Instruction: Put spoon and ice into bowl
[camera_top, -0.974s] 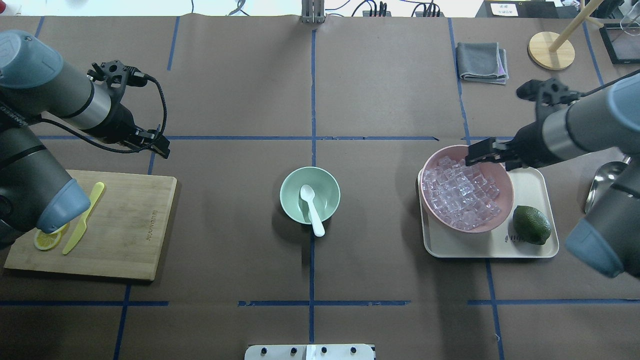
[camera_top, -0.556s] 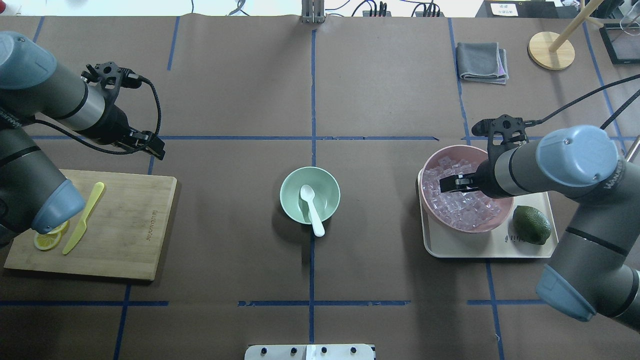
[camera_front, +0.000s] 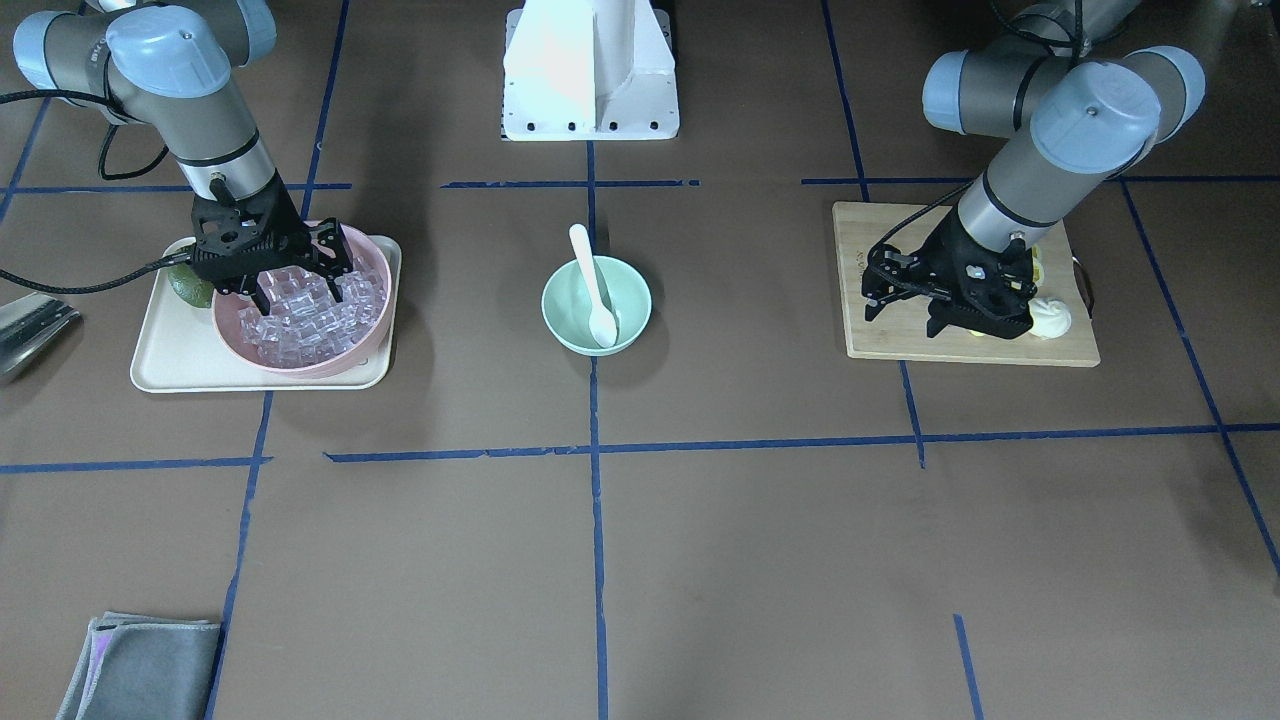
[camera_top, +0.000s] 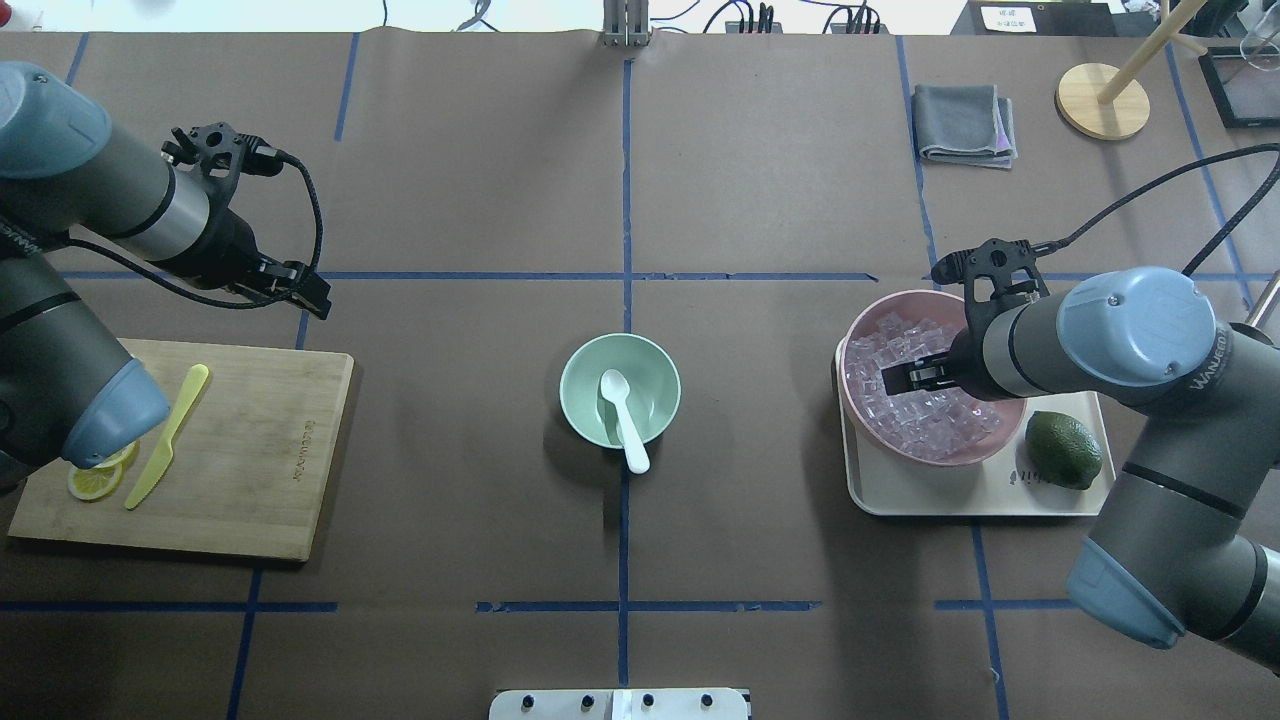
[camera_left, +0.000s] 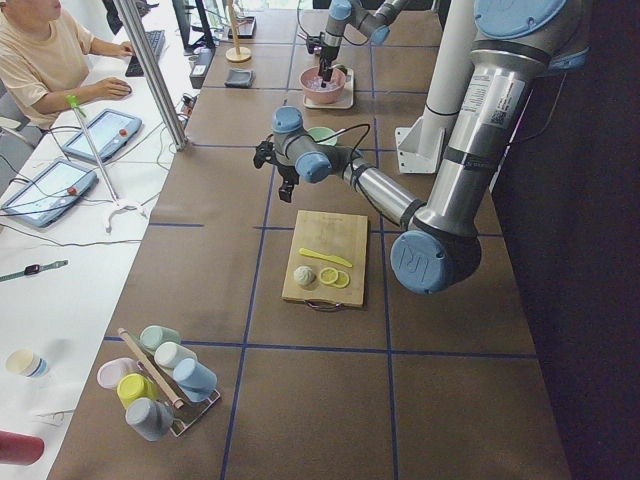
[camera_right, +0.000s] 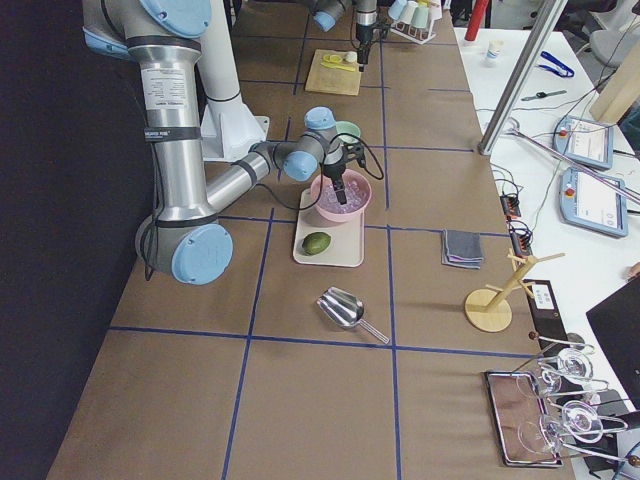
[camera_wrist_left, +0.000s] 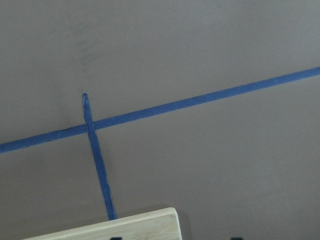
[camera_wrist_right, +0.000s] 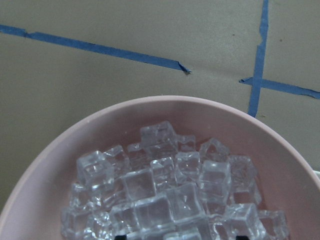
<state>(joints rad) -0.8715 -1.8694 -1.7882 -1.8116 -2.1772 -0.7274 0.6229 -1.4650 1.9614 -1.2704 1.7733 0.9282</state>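
My right pincer (camera_front: 303, 287) hangs released, fingers spread, right at the ice (camera_wrist_right: 165, 200) heaped in the pink bowl (camera_wrist_right: 60, 150); at nine o'clock on the tabletop (camera_top: 780, 400), the spoon (camera_top: 622, 415) leans in the mint bowl (camera_top: 580, 370); farther, my left pincer (camera_top: 312, 296) is released too.

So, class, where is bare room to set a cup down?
Bare paper lies between the cutting board and the mint bowl, between that bowl and the tray, and along its near edge. Crowded: the tray, under the right gripper.

Lettering "WANEED", ending unclear, on grey right-arm tube (camera_top: 1205, 352), right of the pale mint-green round bowl (camera_top: 582, 385). Mark on rectangular bamboo cutting board (camera_top: 240, 450), left of it: illegible.
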